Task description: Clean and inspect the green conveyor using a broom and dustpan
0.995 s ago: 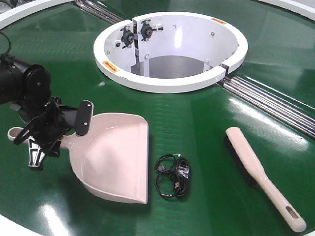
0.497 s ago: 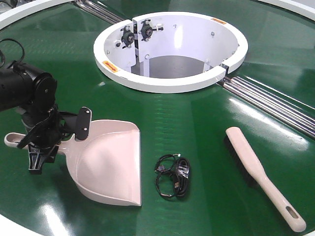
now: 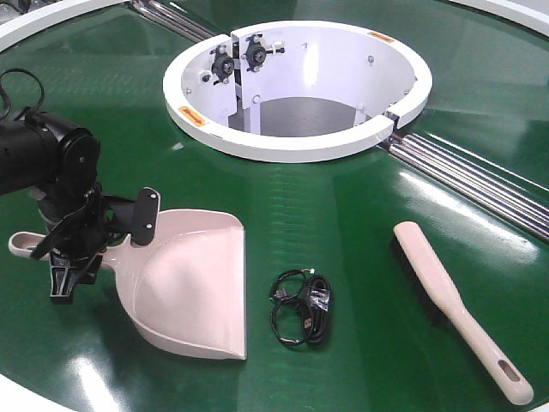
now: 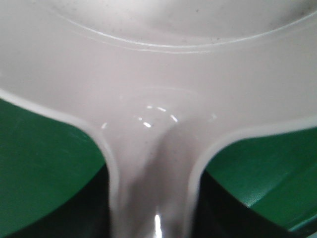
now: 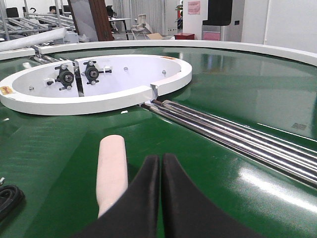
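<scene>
The pale dustpan [image 3: 189, 283] lies on the green conveyor [image 3: 343, 215] at the front left, its tray facing front right. My left gripper [image 3: 99, 243] is shut on its handle. In the left wrist view the handle neck of the dustpan [image 4: 153, 163] runs between the dark fingers [image 4: 94, 213], with green conveyor [image 4: 44, 158] on both sides. The broom [image 3: 446, 292] lies flat at the front right, handle toward the front. My right gripper [image 5: 161, 166] is shut and empty, just right of the broom [image 5: 111, 168] and apart from it.
A black coiled cable [image 3: 302, 309] lies between dustpan and broom. A white ring-shaped opening [image 3: 296, 146] sits at the back centre. Steel rollers [image 3: 480, 180] run diagonally at the right. The belt's white rim [image 3: 26, 399] curves along the front left.
The left gripper has dragged the dustpan a little to the left over the last second; in the last half second it barely moved. Broom and cable stayed put.
</scene>
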`<state>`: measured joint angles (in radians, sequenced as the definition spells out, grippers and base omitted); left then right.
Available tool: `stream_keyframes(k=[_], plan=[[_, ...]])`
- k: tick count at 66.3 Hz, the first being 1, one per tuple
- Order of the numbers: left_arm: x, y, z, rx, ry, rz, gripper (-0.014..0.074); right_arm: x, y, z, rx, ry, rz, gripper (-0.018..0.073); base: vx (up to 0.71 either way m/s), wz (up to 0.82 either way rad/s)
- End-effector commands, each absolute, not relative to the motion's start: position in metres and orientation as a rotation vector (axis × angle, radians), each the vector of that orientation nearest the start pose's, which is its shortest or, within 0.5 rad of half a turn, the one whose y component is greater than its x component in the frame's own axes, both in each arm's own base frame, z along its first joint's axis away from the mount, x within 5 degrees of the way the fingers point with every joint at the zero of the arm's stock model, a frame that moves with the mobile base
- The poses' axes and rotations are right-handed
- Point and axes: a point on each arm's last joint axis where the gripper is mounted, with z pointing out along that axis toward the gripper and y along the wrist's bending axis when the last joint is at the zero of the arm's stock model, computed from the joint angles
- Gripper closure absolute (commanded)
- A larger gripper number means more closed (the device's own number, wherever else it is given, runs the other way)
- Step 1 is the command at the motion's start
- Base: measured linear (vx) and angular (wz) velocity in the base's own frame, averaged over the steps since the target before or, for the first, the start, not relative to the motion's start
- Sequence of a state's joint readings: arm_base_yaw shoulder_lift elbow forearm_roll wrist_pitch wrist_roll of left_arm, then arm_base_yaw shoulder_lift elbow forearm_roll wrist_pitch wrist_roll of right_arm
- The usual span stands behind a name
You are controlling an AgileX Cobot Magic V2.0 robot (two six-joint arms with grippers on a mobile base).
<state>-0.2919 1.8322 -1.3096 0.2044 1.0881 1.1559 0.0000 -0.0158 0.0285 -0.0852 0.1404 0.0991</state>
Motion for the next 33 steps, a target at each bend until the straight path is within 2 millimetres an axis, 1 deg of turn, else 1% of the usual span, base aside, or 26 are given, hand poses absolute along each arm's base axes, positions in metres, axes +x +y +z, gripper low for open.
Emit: stream_keyframes(k=[1,33], plan=[[0.3415,-0.0871,0.2336,2.151,2.216,0.344,0.0604,0.0564,-0.0008,0.1927,0.007,1.567,-0.009,0.0569,0.00,0.00],[0.3415,-0.0871,0.2336,2.150,2.217,0.344,0.0603,0.0564,-0.0008,0.1927,0.007,1.567,-0.009,0.0569,0.00,0.00]])
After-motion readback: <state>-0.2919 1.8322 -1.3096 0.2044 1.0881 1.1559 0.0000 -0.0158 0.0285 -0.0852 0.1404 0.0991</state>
